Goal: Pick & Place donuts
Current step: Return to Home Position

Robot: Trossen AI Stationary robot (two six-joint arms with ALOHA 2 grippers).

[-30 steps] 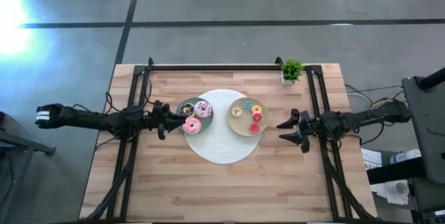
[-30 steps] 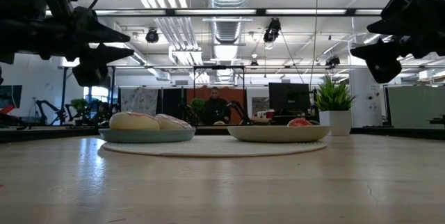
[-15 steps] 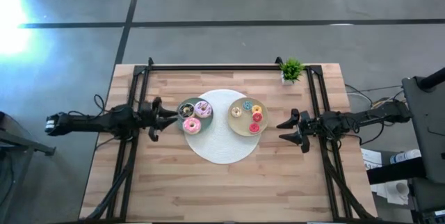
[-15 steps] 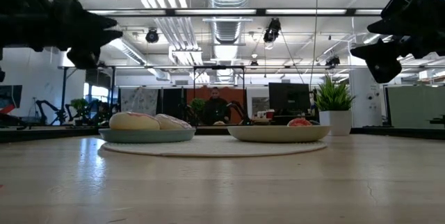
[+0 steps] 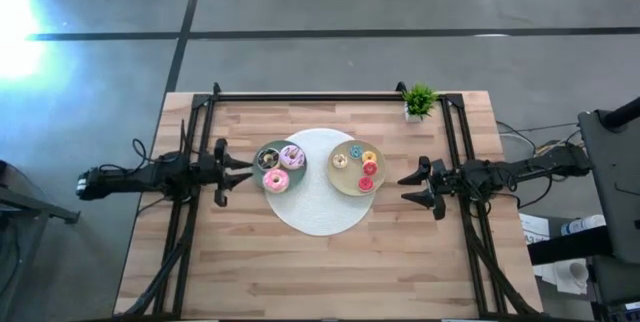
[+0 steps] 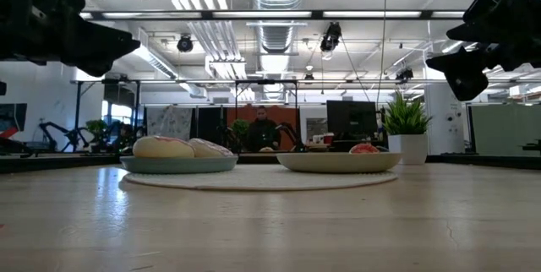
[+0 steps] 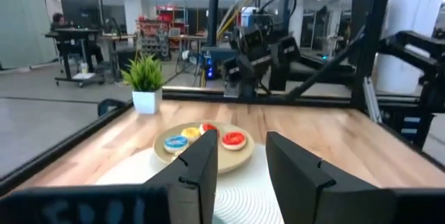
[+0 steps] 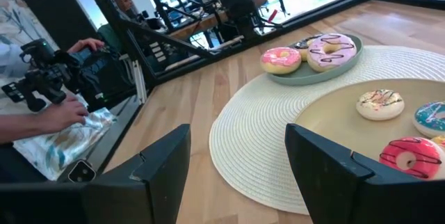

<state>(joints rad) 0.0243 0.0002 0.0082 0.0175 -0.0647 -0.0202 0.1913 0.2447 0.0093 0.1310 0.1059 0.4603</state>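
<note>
Donuts are gathered on two plates at the middle of the table, both set on a round pale mat (image 5: 320, 214). On the blue-grey plate (image 8: 307, 78), which lies toward the left arm, three larger rings are packed close: the pink donut (image 5: 277, 180), the lilac donut (image 5: 292, 156) and the dark chocolate donut (image 5: 268, 157). In the right wrist view the chocolate one is largely hidden behind the other two. On the yellow-green plate (image 5: 347, 178) the small donuts (image 5: 369, 169) are loosely spread, with the yellow one and a red one touching, and one blue-iced ring is cut off by the edge of the right wrist view. From table height only the plate rims and a few donut tops are seen, and colours there are hard to make out.

The left gripper (image 5: 240, 170) is held above the wood just beside the blue-grey plate, its fingers parted with nothing between them. In its own wrist view that plate is hidden behind the fingers. The right gripper (image 5: 405, 188) is held near the yellow-green plate, its fingers spread wide and empty.

A potted plant (image 5: 419, 100) is placed at the far right corner. Beyond the table edge a person's hands (image 8: 59, 116) are seen around a dark device that cannot be identified.
</note>
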